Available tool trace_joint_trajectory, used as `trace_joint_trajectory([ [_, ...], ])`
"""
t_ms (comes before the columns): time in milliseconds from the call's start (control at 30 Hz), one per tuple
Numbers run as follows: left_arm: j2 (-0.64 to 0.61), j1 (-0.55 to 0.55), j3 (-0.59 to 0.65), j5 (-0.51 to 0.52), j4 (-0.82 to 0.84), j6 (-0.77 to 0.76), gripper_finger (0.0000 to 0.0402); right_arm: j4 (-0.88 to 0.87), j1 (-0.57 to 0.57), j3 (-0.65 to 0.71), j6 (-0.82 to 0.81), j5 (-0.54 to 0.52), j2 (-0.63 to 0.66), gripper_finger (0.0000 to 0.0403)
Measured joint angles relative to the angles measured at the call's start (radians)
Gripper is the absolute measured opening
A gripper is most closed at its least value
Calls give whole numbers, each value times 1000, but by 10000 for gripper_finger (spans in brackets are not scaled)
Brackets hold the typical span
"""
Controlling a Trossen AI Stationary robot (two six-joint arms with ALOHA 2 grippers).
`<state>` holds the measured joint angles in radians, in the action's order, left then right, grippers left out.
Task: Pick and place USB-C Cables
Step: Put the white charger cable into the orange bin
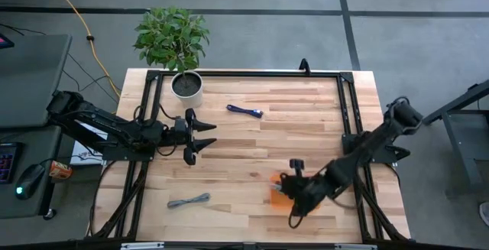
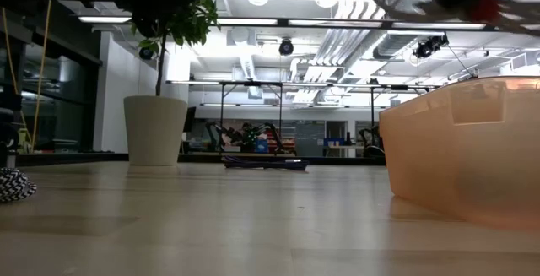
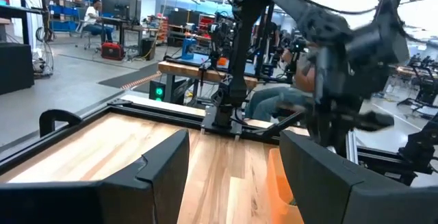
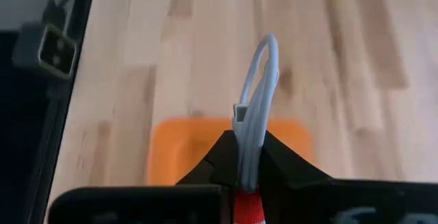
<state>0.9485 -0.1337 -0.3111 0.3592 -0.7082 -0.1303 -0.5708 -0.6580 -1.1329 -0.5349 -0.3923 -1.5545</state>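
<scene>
My right gripper (image 1: 293,196) hovers over the orange tray (image 1: 278,197) near the table's near-right side. It is shut on a pale looped cable bundle (image 4: 259,87). A dark blue cable (image 1: 244,111) lies flat on the far middle of the table and also shows in the low view (image 2: 266,164). A grey cable (image 1: 189,200) lies flat near the near-left edge. My left gripper (image 1: 205,134) is open and waits left of centre, touching nothing. No green cable shows. My right gripper pinches the pale cable bundle between its two fingers (image 4: 220,157), several strands together, near one end of the loop (image 4: 249,148). The loop's free bend sticks out past the fingertips, lifted clear above the orange tray (image 4: 179,148).
A potted plant (image 1: 186,86) stands at the far-left corner. Black frame rails (image 1: 344,105) run along the table's far, left and right sides. Bare wood lies in the middle between the arms. The tray's translucent wall (image 2: 460,154) fills the right of the low view.
</scene>
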Motion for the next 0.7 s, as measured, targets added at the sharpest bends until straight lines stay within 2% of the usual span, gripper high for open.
trace_joint_trajectory([
  [267, 0, 0, 0, 0, 1, -9, 209, -162, -38, 2, -275, -18, -122, 15],
  [500, 9, 0, 0, 8, 9, -43, 209, -152, -39, 3, -353, 36, -186, 16],
  [700, 14, 0, 0, 12, 10, -59, 209, -151, -35, 3, -359, 83, -232, 16],
])
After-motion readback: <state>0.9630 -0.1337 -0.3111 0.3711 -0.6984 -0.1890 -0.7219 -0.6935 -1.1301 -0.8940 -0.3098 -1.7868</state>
